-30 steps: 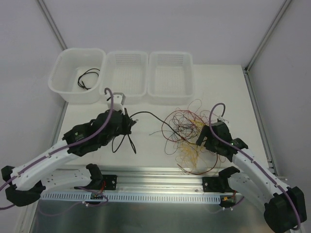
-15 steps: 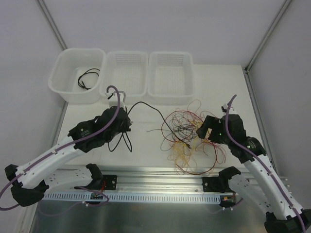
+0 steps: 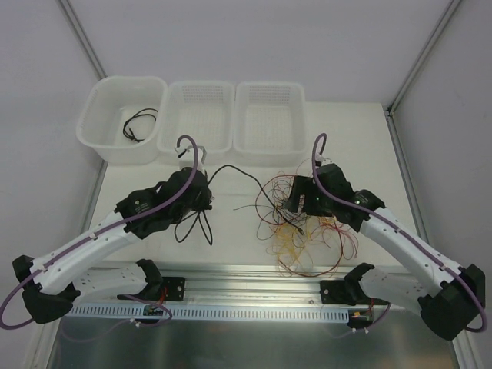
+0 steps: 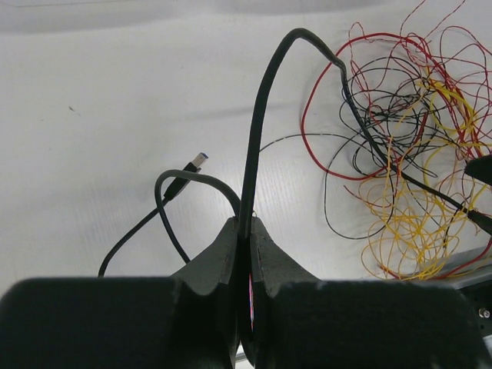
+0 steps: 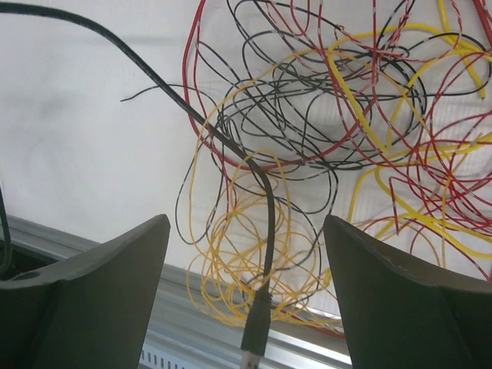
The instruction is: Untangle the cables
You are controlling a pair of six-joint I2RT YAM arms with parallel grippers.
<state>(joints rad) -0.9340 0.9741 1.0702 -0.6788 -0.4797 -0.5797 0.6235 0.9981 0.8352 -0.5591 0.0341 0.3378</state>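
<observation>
**Inspector:** Where are the cables (image 3: 307,223) lying?

**Assessor:** They are lying in a loose red, yellow and black tangle on the table (image 3: 361,138), right of centre, spreading toward its near edge.

**Inspector:** How is the left gripper (image 4: 244,231) standing?

**Assessor:** Its jaws are pressing together on a thicker black lead (image 4: 257,138), which is arching up from them and running right into the tangle.

**Inspector:** And the right gripper (image 5: 244,231)?

**Assessor:** It is hanging over the tangle with its fingers spread wide apart, gripping nothing. A black plug (image 5: 256,330) is lying below the gap, at the near edge.
</observation>
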